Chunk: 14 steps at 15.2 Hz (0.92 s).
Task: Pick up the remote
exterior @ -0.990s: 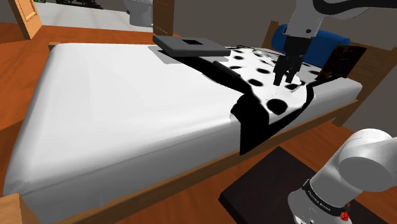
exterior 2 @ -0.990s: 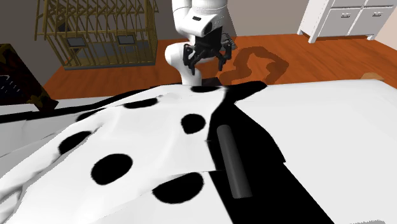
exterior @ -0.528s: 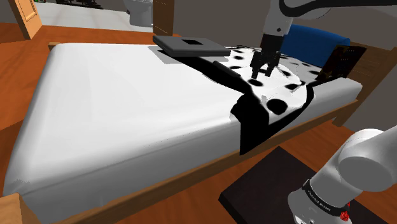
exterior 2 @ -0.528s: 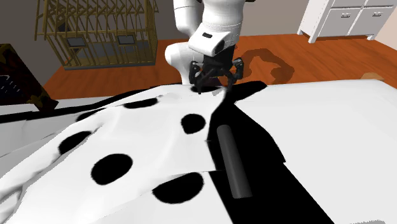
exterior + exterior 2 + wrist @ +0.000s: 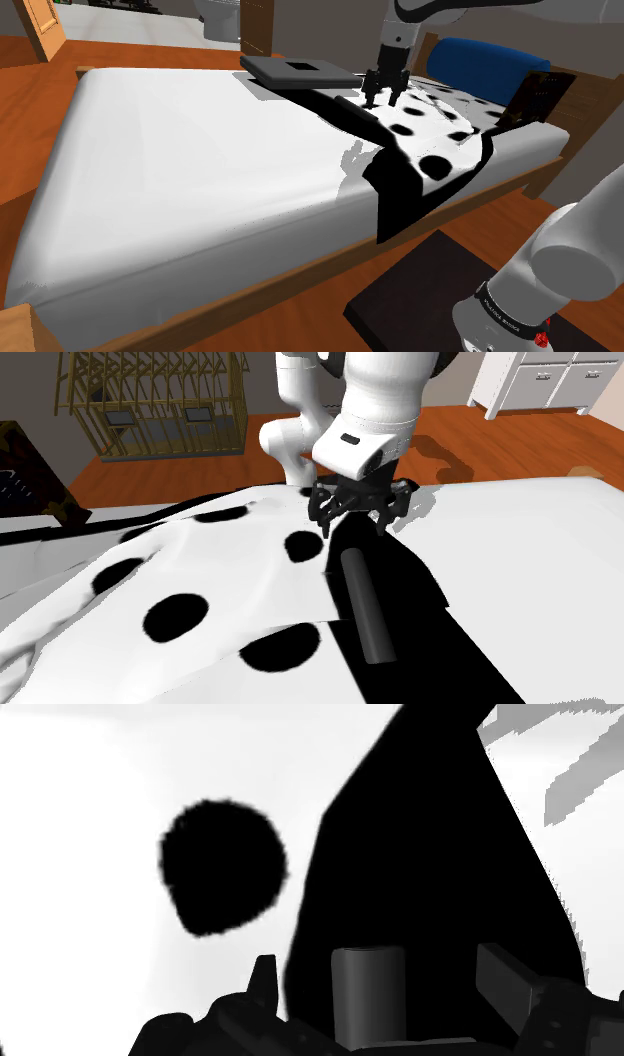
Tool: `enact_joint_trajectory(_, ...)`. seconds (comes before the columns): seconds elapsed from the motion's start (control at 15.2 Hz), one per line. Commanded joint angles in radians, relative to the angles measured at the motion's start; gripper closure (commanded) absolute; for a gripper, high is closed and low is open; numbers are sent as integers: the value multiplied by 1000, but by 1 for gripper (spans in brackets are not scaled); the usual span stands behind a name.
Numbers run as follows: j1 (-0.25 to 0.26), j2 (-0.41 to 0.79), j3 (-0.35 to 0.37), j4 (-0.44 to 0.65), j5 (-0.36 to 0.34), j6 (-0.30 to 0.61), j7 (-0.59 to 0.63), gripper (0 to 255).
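The remote [image 5: 362, 607] is a dark grey bar lying on the black part of a bed cover, beside a white blanket with black dots [image 5: 200, 582]. My gripper [image 5: 356, 524] hangs open just above the remote's end nearest the arm, fingers apart on either side and not touching it. In the wrist view the remote's end [image 5: 368, 994] sits between the two fingertips [image 5: 262, 979], with a gap on each side. In the shoulder view the gripper [image 5: 380, 97] is low over the dotted blanket [image 5: 430, 125] near the bed's far side.
A flat dark grey slab [image 5: 297, 71] lies on the white bed [image 5: 180, 170] just left of the gripper. A blue pillow [image 5: 485, 65] leans at the headboard. A wooden cage [image 5: 150, 397] and white cabinet [image 5: 545, 382] stand on the floor beyond.
The gripper has travelled to the shoulder view's left and come down over the remote's end. Its fingers stayed open throughout.
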Motion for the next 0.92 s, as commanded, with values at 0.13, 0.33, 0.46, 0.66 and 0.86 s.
enact_joint_trajectory(0.13,-1,148,2,173,-16,-6,31,0)
enact_joint_trajectory(0.33,-1,268,0,326,-28,-25,50,0)
enact_joint_trajectory(0.46,-1,354,-3,444,-35,-48,61,0)
enact_joint_trajectory(0.66,-1,358,-3,422,-36,-21,64,0)
enact_joint_trajectory(0.86,-1,354,-3,376,-37,21,67,0)
